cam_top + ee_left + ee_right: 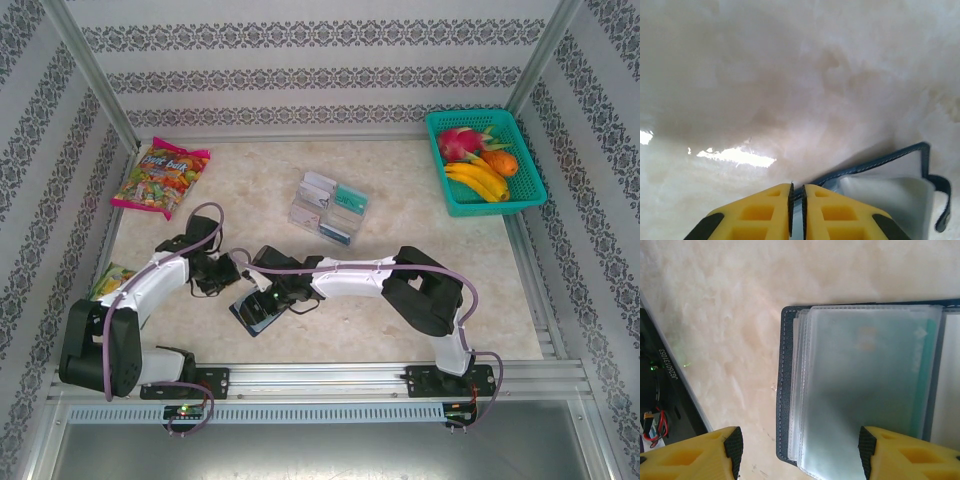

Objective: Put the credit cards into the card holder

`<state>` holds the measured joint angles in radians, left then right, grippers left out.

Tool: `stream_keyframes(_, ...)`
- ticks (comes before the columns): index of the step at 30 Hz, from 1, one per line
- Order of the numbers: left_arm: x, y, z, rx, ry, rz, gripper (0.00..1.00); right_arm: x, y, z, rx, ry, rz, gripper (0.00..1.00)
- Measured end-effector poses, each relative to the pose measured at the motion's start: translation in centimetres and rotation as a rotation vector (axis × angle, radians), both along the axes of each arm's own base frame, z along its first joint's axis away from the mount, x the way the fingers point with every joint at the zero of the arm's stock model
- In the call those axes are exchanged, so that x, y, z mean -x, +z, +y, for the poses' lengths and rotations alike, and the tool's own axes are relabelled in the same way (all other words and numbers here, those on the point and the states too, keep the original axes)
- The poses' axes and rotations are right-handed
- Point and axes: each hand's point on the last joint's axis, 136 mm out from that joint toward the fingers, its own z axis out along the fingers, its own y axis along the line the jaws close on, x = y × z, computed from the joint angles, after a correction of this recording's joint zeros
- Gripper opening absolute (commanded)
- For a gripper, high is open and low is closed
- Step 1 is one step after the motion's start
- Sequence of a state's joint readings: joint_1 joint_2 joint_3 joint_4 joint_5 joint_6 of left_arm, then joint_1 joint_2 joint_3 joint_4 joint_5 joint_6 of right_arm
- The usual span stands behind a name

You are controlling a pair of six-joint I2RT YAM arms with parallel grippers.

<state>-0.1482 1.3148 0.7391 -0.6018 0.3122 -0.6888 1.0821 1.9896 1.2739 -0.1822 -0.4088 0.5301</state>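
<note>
- pale marbled tabletop (420, 200), patterned walls around it. low over it, the left gripper (797, 189) has its yellow jaws nearly together, and the navy edge of the card holder (890, 200) runs below the gap. i judge the jaws empty.
- right gripper (800, 442) stands wide with nothing in it, above the holder's clear sleeves, one finger off the stitched edge and one over the sleeves.
- the holder lies open toward the near edge, between the two wrists. a teal card (922, 375) shows through its sleeves.
- handling, as a guess: the holder is light and floppy with slick sleeves, so pin the stiffer cover edge. cards are thin, stiff and slippery, so take one by a short edge.
- count: one holder and one clear tray (328, 208) mid-table. the tray has four compartments, each with credit cards (350, 197). i cannot tell how many per stack.
- further out: two sweets bags (160, 178), one green basket (527, 160) of fruit.
</note>
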Motion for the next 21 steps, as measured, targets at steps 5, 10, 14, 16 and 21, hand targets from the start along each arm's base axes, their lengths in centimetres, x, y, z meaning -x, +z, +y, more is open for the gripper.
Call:
stream_keyframes(5, -1.5, 1.3, -0.3, 0.017, -0.006, -0.036, 0.13, -0.2, 0.9, -0.6, -0.013, -0.021, 0.005, 0.65)
stream_keyframes(10, -1.4, 1.3, -0.5, 0.03, -0.01, -0.031, 0.13, -1.6, 4.3, -0.7, -0.081, -0.051, -0.028, 0.65)
stream_keyframes(14, -1.4, 1.3, -0.6, 0.032, -0.011, -0.03, 0.13, -2.4, 6.5, -0.8, -0.131, -0.067, -0.057, 0.65)
stream_keyframes(16, -1.4, 1.3, -0.6, 0.032, -0.014, -0.031, 0.13, -3.0, 7.1, -1.3, -0.14, -0.083, -0.07, 0.64)
stream_keyframes(21, -1.4, 1.4, -0.9, 0.047, -0.037, -0.035, 0.13, -6.4, 9.5, -5.7, -0.126, -0.194, -0.168, 0.64)
